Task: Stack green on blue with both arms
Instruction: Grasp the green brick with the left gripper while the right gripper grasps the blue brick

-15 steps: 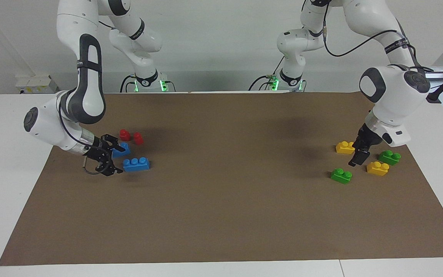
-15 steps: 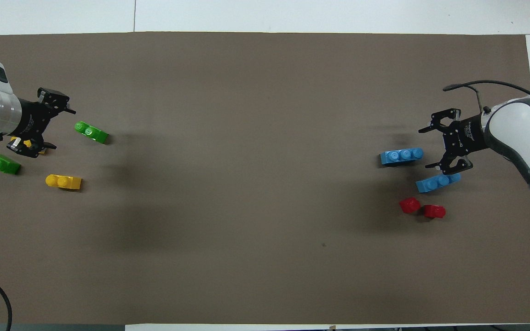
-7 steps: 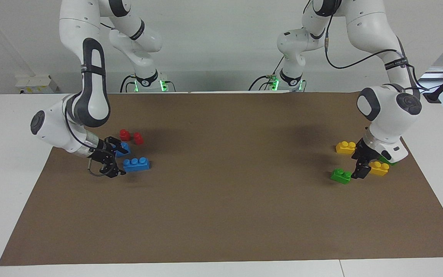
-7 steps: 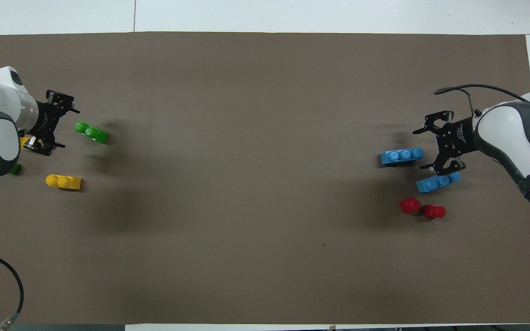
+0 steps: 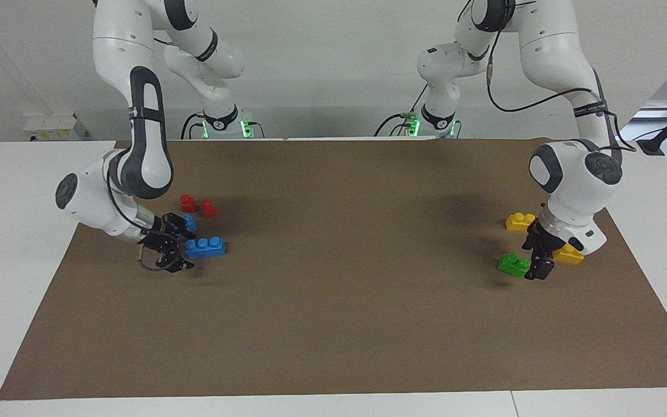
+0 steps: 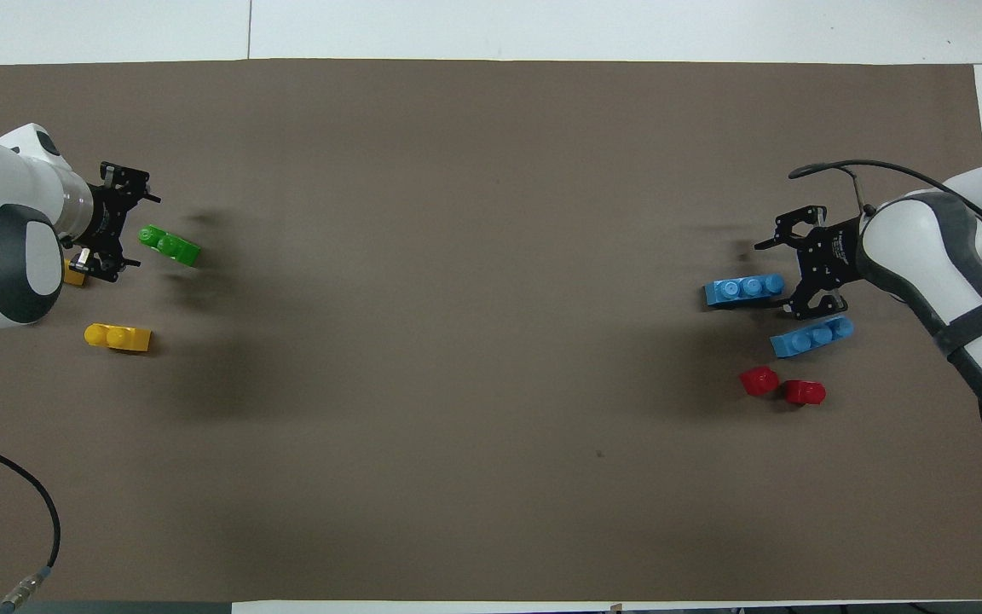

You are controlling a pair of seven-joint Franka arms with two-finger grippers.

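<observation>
A green brick (image 5: pixel 513 264) (image 6: pixel 169 245) lies on the brown mat toward the left arm's end. My left gripper (image 5: pixel 540 265) (image 6: pixel 137 230) is low beside it, open, with one end of the brick just in front of its jaws. Toward the right arm's end lies a long blue brick (image 5: pixel 205 247) (image 6: pixel 744 290). My right gripper (image 5: pixel 184 250) (image 6: pixel 779 277) is open at that brick's end, one finger on each side of the end. A second blue brick (image 6: pixel 811 335) (image 5: pixel 189 222) lies nearer to the robots, partly hidden in the facing view.
Two small red bricks (image 6: pixel 759 380) (image 6: pixel 805 392) sit nearer to the robots than the blue ones. A yellow brick (image 6: pixel 118 337) (image 5: pixel 520 221) lies near the green one. Another yellow brick (image 5: pixel 569 254) shows partly under the left wrist. The brown mat (image 6: pixel 491 256) covers the table.
The left gripper has come down and moved up to the green brick's end. The right gripper has slid toward the blue brick's end and its jaws have narrowed a little.
</observation>
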